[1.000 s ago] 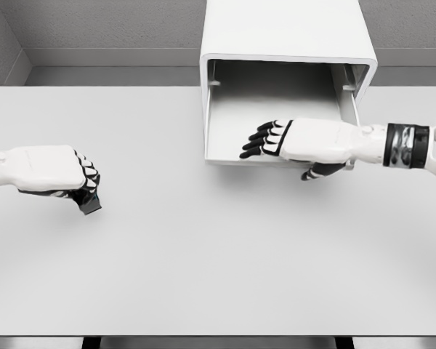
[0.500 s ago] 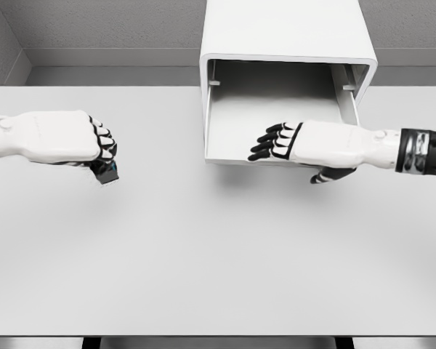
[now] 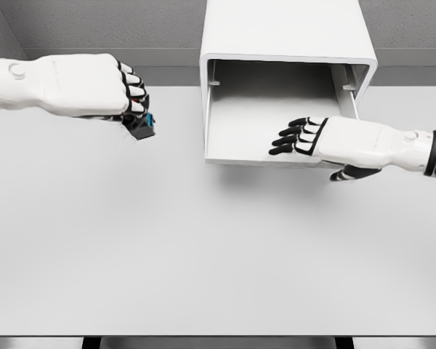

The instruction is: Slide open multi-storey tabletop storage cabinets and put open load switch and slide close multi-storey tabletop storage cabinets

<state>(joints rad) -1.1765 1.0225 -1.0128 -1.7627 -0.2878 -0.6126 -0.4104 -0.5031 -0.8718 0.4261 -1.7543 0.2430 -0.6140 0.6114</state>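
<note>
A white tabletop cabinet point(image 3: 287, 29) stands at the back centre with its drawer point(image 3: 225, 149) slid out toward me, its tray bare. My left hand point(image 3: 127, 98) is up in the air left of the cabinet, fingers shut on a small dark load switch point(image 3: 142, 125) with a blue edge that pokes out below the knuckles. My right hand point(image 3: 305, 138) lies over the drawer's front right part, fingers relaxed and open, thumb below the front lip, holding nothing.
The white table point(image 3: 203, 247) spreads wide in front of the cabinet. Grey walls point(image 3: 94, 25) close off the back and the left corner. The table's front edge runs along the bottom of the view.
My left hand has risen and moved right toward the cabinet, carrying the load switch. My right hand has drifted right along the drawer's front.
</note>
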